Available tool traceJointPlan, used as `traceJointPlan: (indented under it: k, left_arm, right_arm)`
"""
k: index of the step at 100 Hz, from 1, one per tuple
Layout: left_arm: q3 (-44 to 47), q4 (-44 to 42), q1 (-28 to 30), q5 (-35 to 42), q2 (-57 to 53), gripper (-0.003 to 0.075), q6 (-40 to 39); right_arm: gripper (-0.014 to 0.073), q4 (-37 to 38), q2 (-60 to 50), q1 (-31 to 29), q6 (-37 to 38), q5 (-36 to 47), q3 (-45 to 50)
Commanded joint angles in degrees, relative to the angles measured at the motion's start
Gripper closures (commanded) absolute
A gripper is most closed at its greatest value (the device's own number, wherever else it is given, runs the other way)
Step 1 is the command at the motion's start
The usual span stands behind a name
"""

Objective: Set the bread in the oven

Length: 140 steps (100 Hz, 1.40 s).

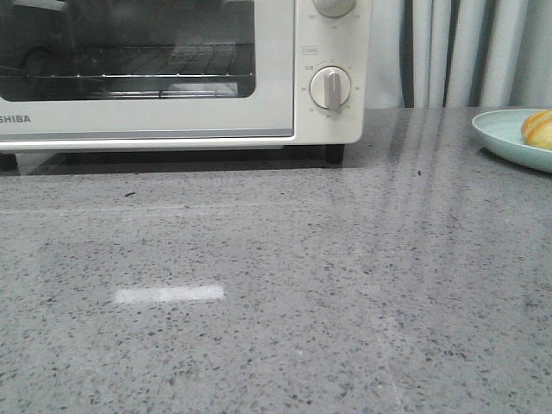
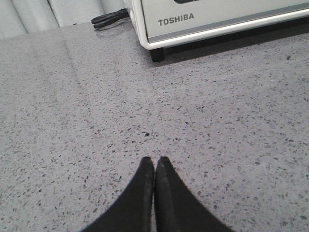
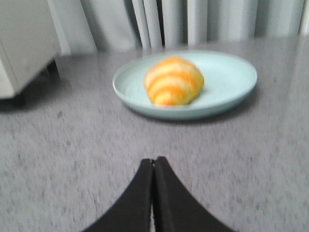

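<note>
The bread [image 3: 174, 81], golden-orange with cream stripes, lies on a pale blue plate [image 3: 231, 72] ahead of my right gripper [image 3: 154, 160], which is shut and empty above the counter. In the front view only the bread's edge [image 1: 538, 128] shows on the plate [image 1: 500, 134] at the far right. The cream-white oven [image 1: 285, 78] stands at the back left with its glass door closed and a wire rack visible inside. My left gripper [image 2: 154, 159] is shut and empty over the counter, short of the oven's front corner [image 2: 159, 34]. Neither gripper shows in the front view.
Grey speckled counter [image 1: 276, 285] spans the scene. Pale curtains [image 1: 466, 52] hang behind. A black power cord [image 2: 108, 18] lies beside the oven. The oven's side [image 3: 21, 43] and a foot show in the right wrist view.
</note>
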<state>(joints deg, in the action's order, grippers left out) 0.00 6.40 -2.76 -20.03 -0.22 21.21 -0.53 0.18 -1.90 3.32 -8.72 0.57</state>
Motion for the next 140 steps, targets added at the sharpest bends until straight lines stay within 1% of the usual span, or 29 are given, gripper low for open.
traceJointPlan:
  k: [1, 6, 11, 18, 31, 40, 43, 47, 50, 52, 55, 61, 76, 83, 88, 94, 99, 101, 106, 109, 114, 124, 128, 133, 140]
  left_arm:
    - [1.4, 1.0, 0.1, 2.3, -1.8, 0.0741, -0.6]
    - [1.4, 2.8, 0.1, 2.7, -1.8, 0.0741, -0.6]
    - [1.4, 4.1, 0.1, 2.9, -1.8, 0.0741, -0.6]
    - [1.4, 3.5, 0.1, 3.7, -1.8, 0.0741, -0.6]
    - [1.4, 2.1, 0.1, 6.7, -1.8, 0.0741, -0.5]
    - [1.4, 3.4, 0.1, 9.6, -1.8, 0.0741, -0.7]
    - [1.4, 6.1, 0.1, 11.1, -1.8, 0.0741, -0.9]
    - [1.4, 12.3, 0.0, 12.7, -1.8, 0.0741, -1.0]
    - [1.4, 17.8, 0.0, 14.4, -1.8, 0.0741, -1.1]
    - [1.4, 24.1, 0.0, 15.3, -1.8, 0.0741, -1.1]
    - [1.4, 29.7, 0.0, 16.2, -1.8, 0.0741, -1.1]
    - [1.4, 38.8, 0.0, 19.3, -1.8, 0.0741, -1.1]
    - [1.3, 65.5, 0.0, 28.5, -1.8, 0.0741, -1.1]
    - [1.2, 74.2, 0.0, 30.2, -1.8, 0.0741, -1.1]
    - [1.2, 77.3, 0.0, 31.1, -1.8, 0.0741, -1.1]
    - [0.6, 77.8, -0.1, 30.3, -1.8, 0.0741, -1.1]
    - [-1.1, 75.0, -0.1, 26.1, -1.6, 0.0741, -0.9]
    - [-2.1, 72.6, -0.1, 24.6, -1.5, 0.0741, -0.5]
    - [-5.3, 65.6, -0.1, 18.1, -0.3, 0.0741, 0.8]
    - [-8.2, 60.4, -0.1, 14.9, 0.8, 0.0741, 1.4]
    - [-12.9, 54.3, -0.1, 9.8, 3.6, 0.0741, 2.4]
    - [-23.9, 44.2, -0.1, 3.5, 13.2, 0.0742, 2.8]
    - [-27.9, 41.9, -0.1, 2.0, 16.9, 0.0742, 3.9]
    - [-34.3, 39.5, -0.1, -0.3, 23.1, 0.0741, 7.2]
    - [-41.4, 38.9, -0.9, -2.1, 29.9, 0.0741, 13.1]
  right_arm:
    - [0.0644, -1.2, 0.6, 0.0, -0.3, 9.1, 0.7]
    - [0.0644, -4.7, 0.6, 0.0, -0.3, 10.9, 0.7]
    - [0.0644, -10.1, 0.6, 0.0, -0.3, 12.4, 0.7]
    - [0.0644, -14.2, 0.6, 0.0, -0.3, 13.0, 0.7]
    - [0.0644, -14.5, 0.6, 0.0, -0.3, 10.8, 0.7]
    - [0.0644, -14.5, 0.6, 0.0, -0.3, 10.9, 0.7]
    - [0.0644, -14.7, 0.6, 0.0, -0.3, 11.0, 0.7]
    - [0.0644, -15.2, 0.6, 0.0, -0.3, 11.4, 0.7]
    - [0.0644, -15.4, 0.6, 0.0, -0.3, 11.6, 0.7]
    - [0.0644, -15.7, 0.6, 0.0, -0.3, 11.7, 0.7]
    - [0.0644, -15.8, 0.6, 0.0, -0.3, 11.8, 0.7]
    - [0.0644, -17.0, 0.6, 0.0, -0.3, 11.9, 0.7]
    - [0.0644, -17.8, 0.6, 0.0, -0.3, 12.2, 0.2]
    - [0.0644, -17.8, 0.6, 0.0, -0.3, 12.6, -0.6]
    - [0.0644, -17.8, 0.6, 0.0, -0.3, 12.3, -1.8]
    - [0.0644, -17.8, 0.7, 0.1, -0.3, 10.3, -4.5]
    - [0.0644, -17.6, 1.0, 0.2, -0.3, 6.7, -7.9]
    - [0.0644, -17.4, 1.3, 0.4, -0.3, 4.9, -9.5]
    - [0.0644, -15.7, 2.4, 0.7, -0.9, 0.9, -13.3]
    - [0.0644, -14.3, 3.5, 1.0, -2.5, -1.0, -15.9]
    - [0.0644, -12.0, 5.6, 1.4, -5.5, -3.7, -19.4]
    - [0.0644, -8.2, 11.7, 2.1, -11.1, -4.0, -25.8]
    - [0.0644, -7.2, 14.1, 2.2, -12.0, -3.8, -27.8]
    - [0.0644, -6.5, 17.5, 2.3, -12.0, -3.6, -30.3]
    - [0.0644, -6.5, 21.9, 2.5, -12.0, -2.8, -33.1]
